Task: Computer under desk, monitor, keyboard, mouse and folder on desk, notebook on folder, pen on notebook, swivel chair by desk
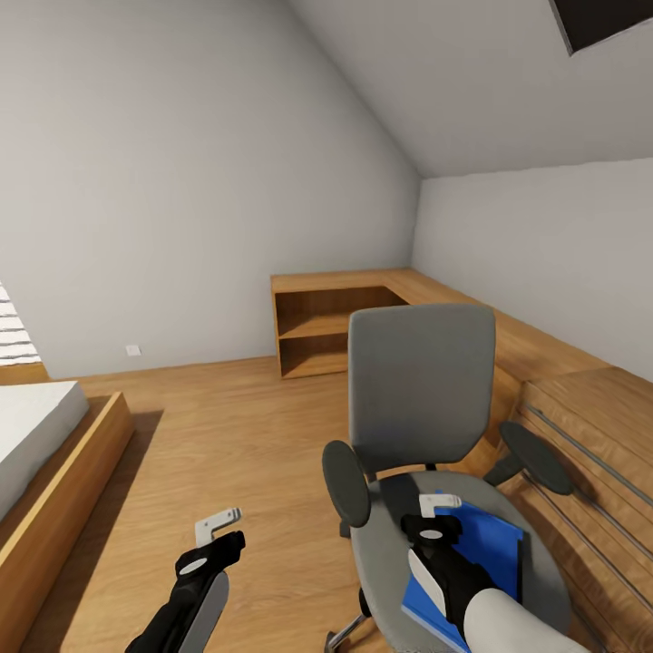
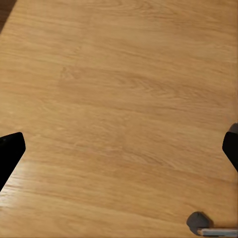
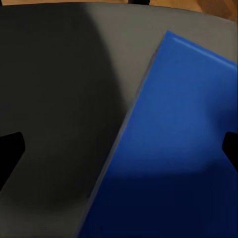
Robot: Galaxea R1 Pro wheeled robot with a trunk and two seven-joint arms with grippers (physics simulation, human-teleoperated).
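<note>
The grey swivel chair stands at centre right, backrest away from me, black armrests at both sides. A bright blue folder lies flat on the right part of its seat. My right gripper hovers open just above the seat, at the folder's left edge. In the right wrist view the folder and the grey seat lie below the open right gripper, nothing between its fingers. My left gripper hangs open over the wooden floor to the left of the chair; it holds nothing.
A low light-wood cabinet with open shelves stands in the far corner and runs on as a wooden platform along the right wall. A bed on a wooden frame is at the left. One chair caster is near my left gripper.
</note>
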